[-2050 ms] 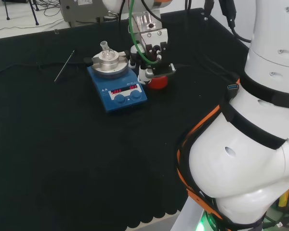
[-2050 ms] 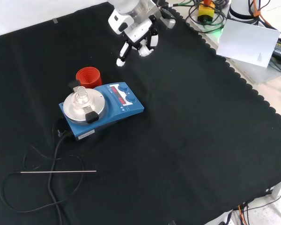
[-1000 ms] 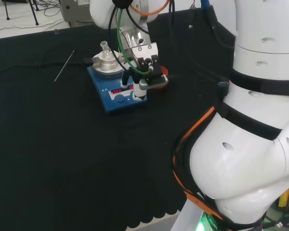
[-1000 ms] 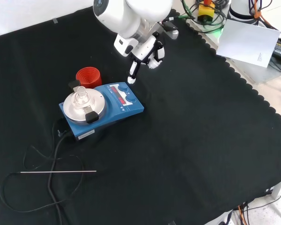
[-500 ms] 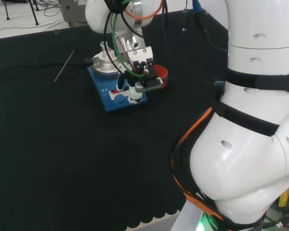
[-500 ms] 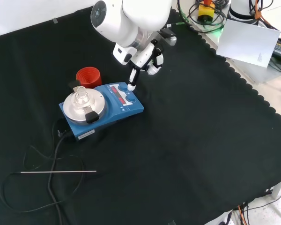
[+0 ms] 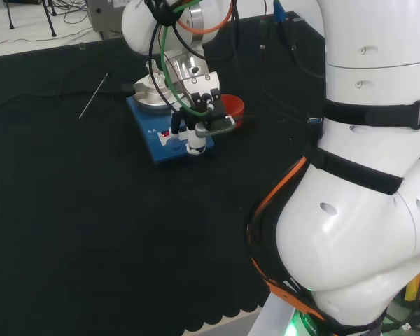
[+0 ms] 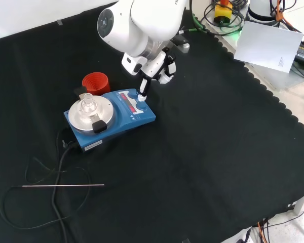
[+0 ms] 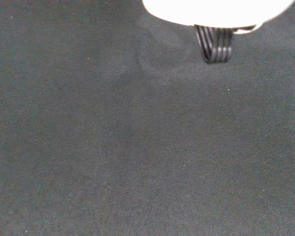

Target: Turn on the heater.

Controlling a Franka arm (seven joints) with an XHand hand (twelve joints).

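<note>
Black cloth with a scalloped edge covers the desk [image 7: 91, 231], cables and gear lying in the room behind. From the head view, the blue heater [image 7: 164, 129] sits toward the far side, a round metal plate with a small clear glass piece on top and red lit digits on its sloped front. The hand [image 7: 199, 119] hangs over that front panel, one finger pointing straight down at the knobs and the others tucked back, grasping nothing. A red ribbed ring [image 7: 231, 106] stands just beside the heater.

In the front view the extended fingertip [image 8: 142, 91] meets the knob [image 8: 138, 94] nearest the arm. I judge the reach done and the press or turn left. A thin metal rod [image 8: 63, 186] lies well apart, near a looping black cable [image 8: 55, 202].

The wrist view shows finely woven dark cloth.
</note>
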